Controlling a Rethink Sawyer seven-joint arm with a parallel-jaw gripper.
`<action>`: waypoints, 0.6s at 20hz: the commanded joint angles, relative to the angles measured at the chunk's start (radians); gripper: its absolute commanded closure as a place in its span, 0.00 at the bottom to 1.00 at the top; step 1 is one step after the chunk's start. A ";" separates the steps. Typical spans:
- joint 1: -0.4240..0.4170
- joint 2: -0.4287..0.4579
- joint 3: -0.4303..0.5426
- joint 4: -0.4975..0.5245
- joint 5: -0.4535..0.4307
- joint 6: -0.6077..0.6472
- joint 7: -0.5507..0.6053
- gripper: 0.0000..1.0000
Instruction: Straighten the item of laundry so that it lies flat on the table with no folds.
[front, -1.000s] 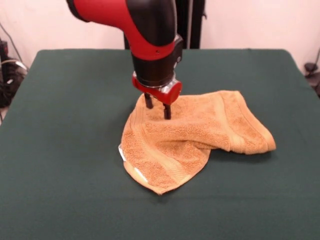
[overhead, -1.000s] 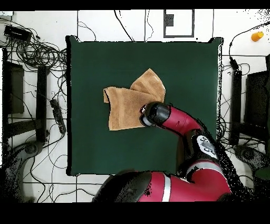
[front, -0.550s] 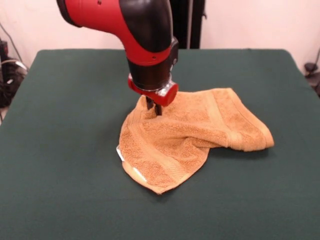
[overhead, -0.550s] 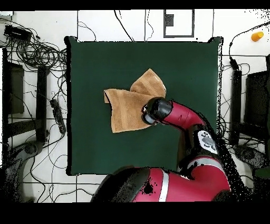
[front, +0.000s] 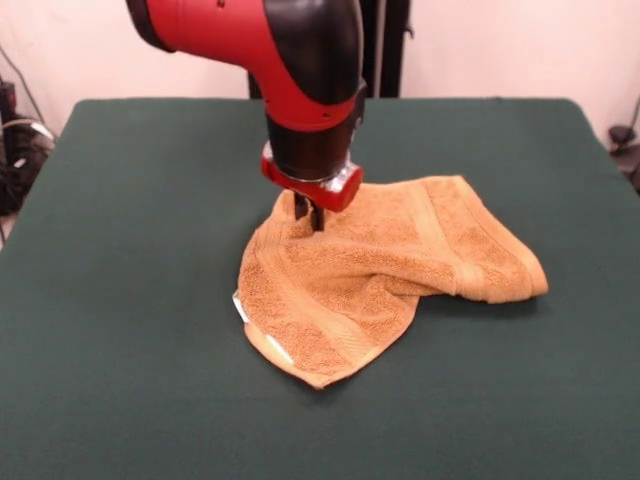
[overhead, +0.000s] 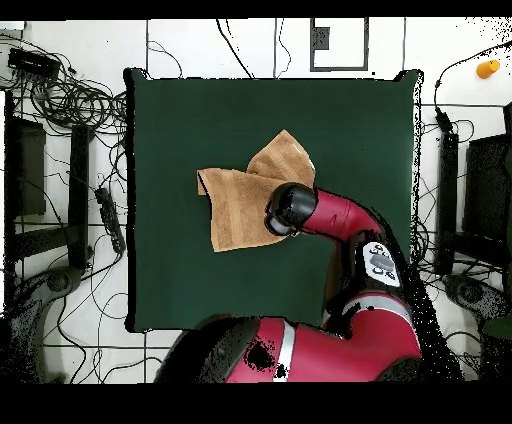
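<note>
Dark green cloth covers the worktop (front: 120, 300), with a pale wall behind it and cables on the floor around it. The towel (front: 390, 270) lies near the middle, still folded: one part runs out to the right in the front view and doubles back on itself, while a lower flap comes to a point toward the camera, with a small white tag (front: 240, 305) at its left edge. The gripper (front: 309, 213) is down at the towel's far left edge, its dark tips close together and pinching a bit of the cloth there.

As I judge it, the task is at an early stage. A hold on one edge has been taken, but no fold is opened yet; the doubled part and the flap both still need spreading out flat.

Only the front view shows the gripper tips and the tag. From overhead, the gripper hides its own tips, but the towel's outline reads plainly: two overlapping lobes, with much bare worktop on every side.
</note>
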 joint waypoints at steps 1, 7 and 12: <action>0.016 -0.026 -0.094 0.105 -0.124 -0.279 0.148 1.00; -0.057 -0.259 -0.121 0.287 -0.174 -0.216 0.060 1.00; -0.147 -0.298 -0.088 0.319 -0.209 -0.213 0.019 1.00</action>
